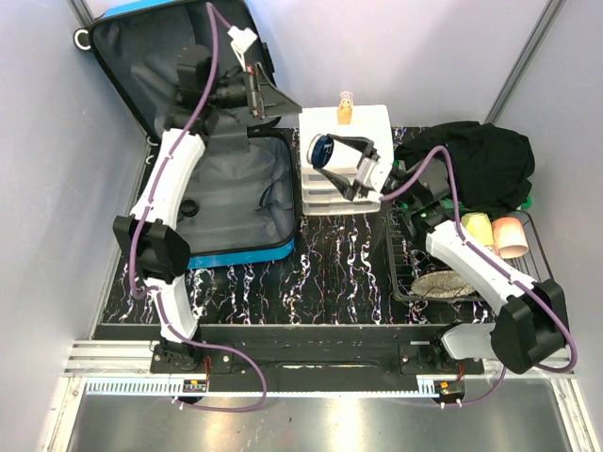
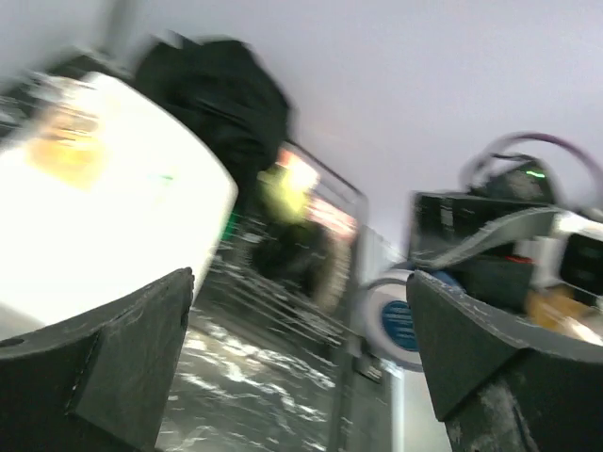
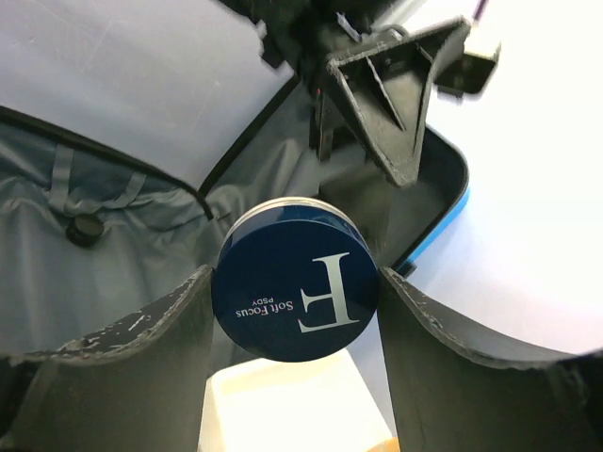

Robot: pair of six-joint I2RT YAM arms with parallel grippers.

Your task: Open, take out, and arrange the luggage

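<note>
**Luggage.** The luggage [image 1: 236,198] is lying open at the far left of the bench [image 1: 339,264]. Its base is resting flat and showing grey lining. Its lid [image 1: 141,56] is standing up and leaning back toward the rear wall. The blue shell edge is showing along the near side of the base.

**Left arm.** The left gripper [image 1: 268,97] is hovering above the far right corner of the luggage base and is pointing toward the right arm. Its jaws are standing spread apart, with nothing between them. The left wrist view is blurring heavily.

**Right arm.** The right gripper [image 1: 330,155] is clamping a round dark blue tin [image 3: 295,279] by its sides. The tin's flat face, lettered "F Soft Focus", is facing the wrist camera. In the top view the tin is hanging over the left edge of the white drawer organiser [image 1: 363,127], just beside the luggage.

**Surroundings.** A small orange bottle [image 1: 347,111] is standing on top of the organiser. A black fabric bundle [image 1: 480,160] is lying behind a wire basket [image 1: 400,273] at the right. The basket is holding a yellow cup [image 1: 478,229] and a pink cup [image 1: 511,237], which are lying side by side.
</note>
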